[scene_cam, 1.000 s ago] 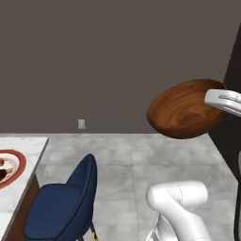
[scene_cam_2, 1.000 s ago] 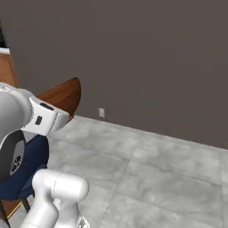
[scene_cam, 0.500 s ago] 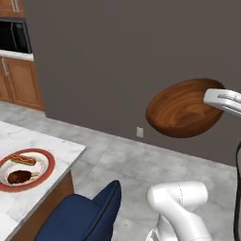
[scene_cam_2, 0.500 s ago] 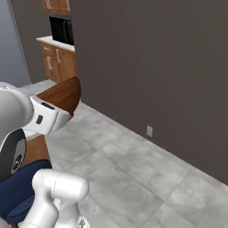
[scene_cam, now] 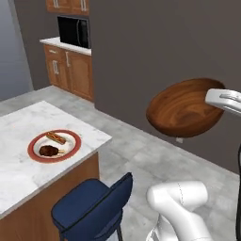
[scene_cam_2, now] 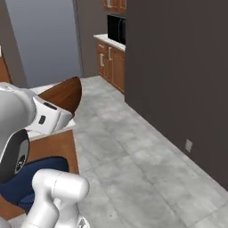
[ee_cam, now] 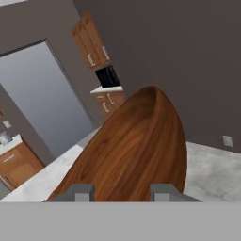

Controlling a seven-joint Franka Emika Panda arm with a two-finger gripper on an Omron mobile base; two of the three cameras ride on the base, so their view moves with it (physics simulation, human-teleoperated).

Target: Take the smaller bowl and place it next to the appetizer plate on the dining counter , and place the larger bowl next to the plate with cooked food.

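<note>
My gripper (ee_cam: pixel 121 193) is shut on the rim of the larger bowl (scene_cam: pixel 184 109), a wide dark wooden bowl held tilted, high in the air to the right of the dining counter (scene_cam: pixel 19 176). In the right base view the bowl (scene_cam_2: pixel 65 95) sticks out above the white hand. The plate with cooked food (scene_cam: pixel 54 145), white with a red-brown rim, lies near the counter's right end, well below and to the left of the bowl. The smaller bowl and the appetizer plate are out of view.
A navy stool (scene_cam: pixel 92 212) stands against the counter's near side. Behind it, wooden cabinets (scene_cam: pixel 70 70) with a microwave (scene_cam: pixel 73 31) line the wall. A dark wall (scene_cam_2: pixel 178 67) runs along the right, with grey tiled floor (scene_cam_2: pixel 133 169) between it and the counter.
The whole picture has shifted as the base turned: the counter, plate and cabinets have come further into view. The bowl stays in the gripper, in the same place relative to the arm.
</note>
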